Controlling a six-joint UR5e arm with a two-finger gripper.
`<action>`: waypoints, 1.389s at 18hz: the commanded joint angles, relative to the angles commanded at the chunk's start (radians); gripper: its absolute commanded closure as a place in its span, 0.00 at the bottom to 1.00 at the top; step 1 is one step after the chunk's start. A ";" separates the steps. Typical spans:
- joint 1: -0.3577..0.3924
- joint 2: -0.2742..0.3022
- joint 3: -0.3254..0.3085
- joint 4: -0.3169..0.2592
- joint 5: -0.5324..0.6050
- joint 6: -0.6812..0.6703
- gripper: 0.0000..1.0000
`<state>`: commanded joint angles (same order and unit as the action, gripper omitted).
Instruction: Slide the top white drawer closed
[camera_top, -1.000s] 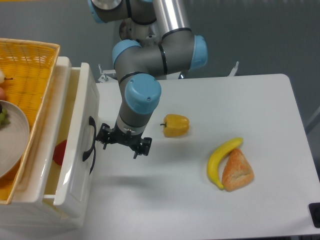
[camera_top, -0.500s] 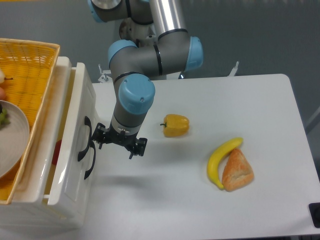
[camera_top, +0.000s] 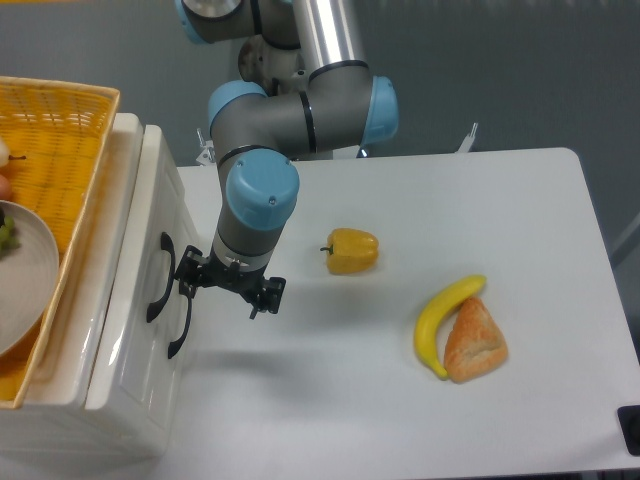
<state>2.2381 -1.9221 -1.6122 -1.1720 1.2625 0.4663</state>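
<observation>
The top white drawer has its glossy front panel nearly flush with the cabinet body, and only a thin gap shows along its top edge. Its black curved handle faces right. My gripper hangs just right of that panel, its left side touching or almost touching the drawer front by the handle. Its black fingers point down and hold nothing; I cannot tell from this angle how far apart they stand.
A lower white drawer front with a black handle sits below. A yellow woven basket holding a plate rests on the cabinet. On the table lie a yellow bell pepper, a banana and a piece of bread.
The gripper moved left, pushing the top drawer in. The drawer's open interior, with a red item inside, has gone from view and the front panel is now close to the cabinet.
</observation>
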 joint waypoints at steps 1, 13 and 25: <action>-0.003 0.000 0.002 -0.002 0.000 0.000 0.00; -0.006 0.003 0.002 0.000 -0.002 0.000 0.00; 0.026 0.002 0.023 0.005 0.005 0.014 0.00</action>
<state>2.2640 -1.9205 -1.5894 -1.1673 1.2671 0.4801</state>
